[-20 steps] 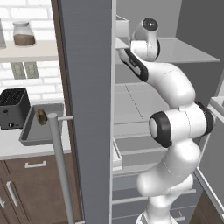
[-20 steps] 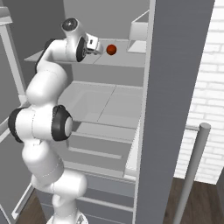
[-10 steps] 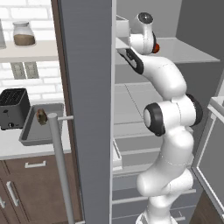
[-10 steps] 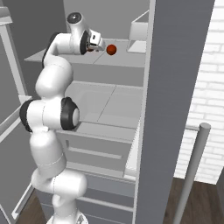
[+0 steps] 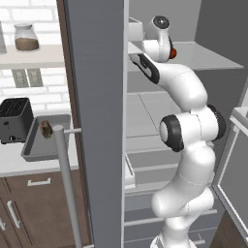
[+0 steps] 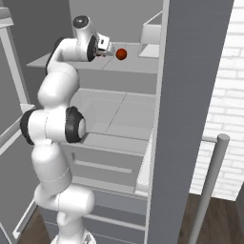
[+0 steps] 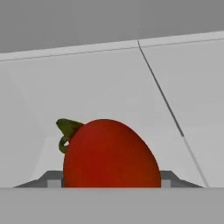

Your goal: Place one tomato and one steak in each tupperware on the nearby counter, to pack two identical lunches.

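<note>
The tomato sits on the upper fridge shelf, a smooth red oval with a curled green stem at one end. In the right base view it shows only as a bit of red under the gripper, and in the left base view a sliver of red peeks out from behind the wrist. Through the hand view it looms large and close between the finger tips, whose grey ends stand on either side of its lower flanks. Whether they already press on the skin I cannot tell; the gripper looks partly closed around it, not wide apart.

I would guess the tomato is light, glossy and a little yielding, so it could squirt out of a hard pinch or bruise under one. The safest hold looks to be across the widest part of its belly, away from the stem, with a gentle squeeze.

Off to the left, beyond the open fridge door, one grey tupperware rests on the pale tabletop beside a dark toaster, with a small brown piece in it, perhaps a steak. The carry there will be long.
</note>
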Motion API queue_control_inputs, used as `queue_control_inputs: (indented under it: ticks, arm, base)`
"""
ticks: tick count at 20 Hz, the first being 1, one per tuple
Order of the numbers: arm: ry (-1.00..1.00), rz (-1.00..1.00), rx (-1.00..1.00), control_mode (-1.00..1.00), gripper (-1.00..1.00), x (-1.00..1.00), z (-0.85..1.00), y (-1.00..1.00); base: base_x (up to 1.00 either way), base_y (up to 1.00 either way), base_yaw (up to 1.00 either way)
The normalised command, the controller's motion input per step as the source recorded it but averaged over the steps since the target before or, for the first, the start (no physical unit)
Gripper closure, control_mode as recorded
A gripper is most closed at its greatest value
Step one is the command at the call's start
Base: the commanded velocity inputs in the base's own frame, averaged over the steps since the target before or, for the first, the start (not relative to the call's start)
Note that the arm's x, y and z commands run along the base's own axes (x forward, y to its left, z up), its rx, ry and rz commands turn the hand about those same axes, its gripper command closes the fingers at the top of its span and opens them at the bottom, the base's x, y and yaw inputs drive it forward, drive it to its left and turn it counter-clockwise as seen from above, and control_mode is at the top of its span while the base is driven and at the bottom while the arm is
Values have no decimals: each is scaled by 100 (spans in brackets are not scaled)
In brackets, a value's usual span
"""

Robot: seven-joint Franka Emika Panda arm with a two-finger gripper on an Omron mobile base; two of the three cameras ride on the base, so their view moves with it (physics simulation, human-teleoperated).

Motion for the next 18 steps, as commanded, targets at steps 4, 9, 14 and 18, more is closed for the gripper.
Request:
queue_control_inputs:
  ticks: [4,9,14,18]
  arm:
    - [-9,0,0,-100,100,-55,-4,0]
    - [1,0,0,-100,100,-100,47,-4]
    - [1,0,0,-100,100,-100,30,-8]
    - [0,0,0,-100,100,-100,-6,-32]
  base:
    - [0,0,0]
    - [0,0,0]
    - [0,0,0]
    - [0,0,0]
